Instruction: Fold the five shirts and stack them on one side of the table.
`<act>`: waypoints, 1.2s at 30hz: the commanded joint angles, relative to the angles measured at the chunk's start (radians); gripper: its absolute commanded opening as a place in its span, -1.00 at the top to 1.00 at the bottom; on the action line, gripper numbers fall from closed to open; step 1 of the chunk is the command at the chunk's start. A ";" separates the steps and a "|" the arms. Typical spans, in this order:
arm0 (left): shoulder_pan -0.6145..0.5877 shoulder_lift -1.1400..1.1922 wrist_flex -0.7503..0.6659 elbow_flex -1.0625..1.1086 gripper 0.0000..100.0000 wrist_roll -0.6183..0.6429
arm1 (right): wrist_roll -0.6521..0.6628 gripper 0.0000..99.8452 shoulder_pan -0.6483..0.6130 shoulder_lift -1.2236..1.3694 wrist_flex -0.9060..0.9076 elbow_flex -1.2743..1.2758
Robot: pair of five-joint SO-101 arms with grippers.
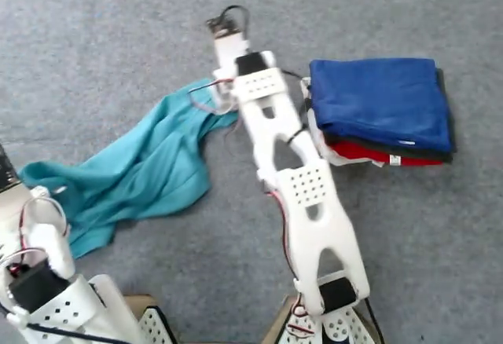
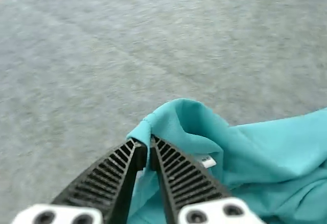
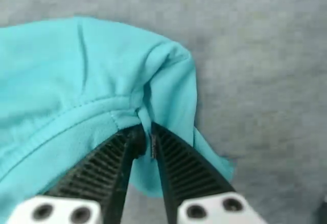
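Left gripper [image 2: 146, 144] and right gripper [image 3: 145, 132] had jaws clamped on thin teal shirt [image 1: 149, 167] edges, which could slip out if pulled taut.

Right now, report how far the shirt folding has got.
Done: a folded stack, blue shirt on top, sits at one side of the table. In hand: the teal shirt, unfolded, pinched by the left claw and the right claw. Left: fold it and put it on the stack.
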 commanded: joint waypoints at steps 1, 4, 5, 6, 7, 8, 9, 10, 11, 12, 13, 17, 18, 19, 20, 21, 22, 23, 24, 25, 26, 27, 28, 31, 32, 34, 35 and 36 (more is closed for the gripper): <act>0.067 -0.002 -0.018 0.018 0.94 0.051 | 0.078 0.97 0.064 0.035 -0.041 -0.159; 0.096 -0.002 -0.028 0.056 0.94 0.058 | 0.104 0.96 0.075 0.065 0.018 -0.277; 0.096 -0.002 -0.040 0.071 0.94 0.058 | 0.104 0.92 0.075 0.068 0.063 -0.325; 0.093 -0.002 -0.055 0.082 0.94 0.057 | 0.104 0.86 0.074 0.068 0.115 -0.371; 0.091 -0.002 -0.071 0.093 0.94 0.055 | 0.104 0.78 0.071 0.068 0.169 -0.423; 0.091 -0.002 -0.080 0.097 0.94 0.054 | 0.104 0.69 0.068 0.071 0.216 -0.472; 0.091 -0.003 -0.084 0.097 0.94 0.054 | 0.106 0.62 0.064 0.071 0.262 -0.518; 0.091 -0.003 -0.086 0.097 0.94 0.057 | 0.110 0.56 0.058 0.067 0.299 -0.539; 0.091 -0.005 -0.087 0.097 0.94 0.057 | 0.110 0.52 0.058 0.059 0.327 -0.533; 0.091 -0.006 -0.087 0.097 0.94 0.057 | 0.110 0.50 0.058 0.047 0.347 -0.527; 0.091 -0.006 -0.087 0.099 0.94 0.057 | 0.110 0.51 0.058 0.036 0.361 -0.526; 0.091 -0.003 -0.083 0.107 0.94 0.057 | 0.106 0.59 0.072 -0.008 0.399 -0.530; 0.091 -0.003 -0.081 0.107 0.94 0.057 | 0.104 0.62 0.072 -0.027 0.405 -0.527; 0.091 -0.003 -0.081 0.107 0.94 0.058 | 0.104 0.66 0.072 -0.047 0.407 -0.524; 0.091 -0.003 -0.081 0.107 0.94 0.058 | 0.104 0.72 0.071 -0.067 0.407 -0.524; 0.091 -0.003 -0.081 0.107 0.94 0.058 | 0.104 0.77 0.066 -0.087 0.407 -0.526; 0.091 -0.003 -0.081 0.107 0.94 0.058 | 0.103 0.83 0.061 -0.108 0.407 -0.524; 0.091 -0.003 -0.081 0.107 0.94 0.058 | 0.103 0.89 0.049 -0.127 0.407 -0.524; 0.091 -0.003 -0.081 0.107 0.94 0.058 | 0.103 0.96 0.035 -0.143 0.408 -0.522; 0.091 -0.003 -0.081 0.107 0.94 0.058 | 0.097 0.98 0.021 -0.160 0.408 -0.522; 0.091 -0.003 -0.081 0.107 0.94 0.058 | 0.080 0.96 0.005 -0.176 0.408 -0.522; 0.091 -0.003 -0.081 0.107 0.94 0.058 | 0.057 0.94 -0.012 -0.191 0.408 -0.522; 0.091 -0.003 -0.081 0.107 0.94 0.058 | 0.035 0.92 -0.031 -0.205 0.408 -0.522; 0.091 -0.003 -0.080 0.107 0.94 0.058 | -0.003 0.90 -0.106 -0.231 0.408 -0.506; 0.091 -0.003 -0.080 0.107 0.94 0.058 | -0.012 0.88 -0.137 -0.237 0.408 -0.487; 0.091 -0.003 -0.080 0.107 0.94 0.058 | -0.046 0.79 -0.193 -0.242 0.408 -0.426; 0.091 -0.003 -0.080 0.107 0.94 0.058 | -0.066 0.73 -0.218 -0.242 0.408 -0.384; 0.091 -0.005 -0.080 0.107 0.94 0.058 | -0.086 0.66 -0.241 -0.243 0.408 -0.337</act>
